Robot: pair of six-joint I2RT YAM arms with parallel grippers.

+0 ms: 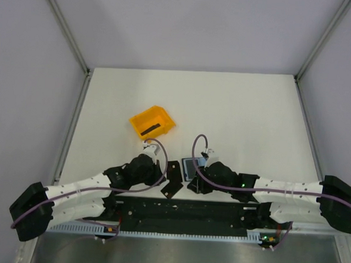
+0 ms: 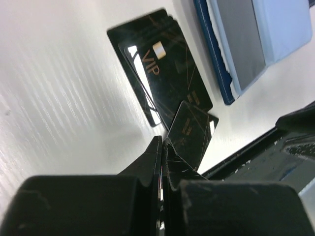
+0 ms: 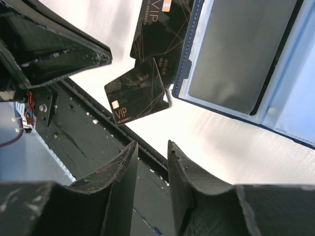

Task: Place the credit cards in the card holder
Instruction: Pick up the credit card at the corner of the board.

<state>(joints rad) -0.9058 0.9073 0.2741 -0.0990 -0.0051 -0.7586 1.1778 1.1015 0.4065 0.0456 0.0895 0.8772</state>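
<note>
Left gripper shut and empty near credit cards, card holder [image 2: 283, 24] beside, orange bin [image 1: 162, 115] apart

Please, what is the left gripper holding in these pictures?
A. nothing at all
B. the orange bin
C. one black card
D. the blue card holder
A: in the left wrist view the left gripper is shut and empty near a black card, while the blue card holder lies open beside it, not gripped.

left gripper [image 2: 161, 147] clamped shut, empty; right gripper [image 3: 151, 147] jaws parted, empty; both point inward, tips near each other.
</note>
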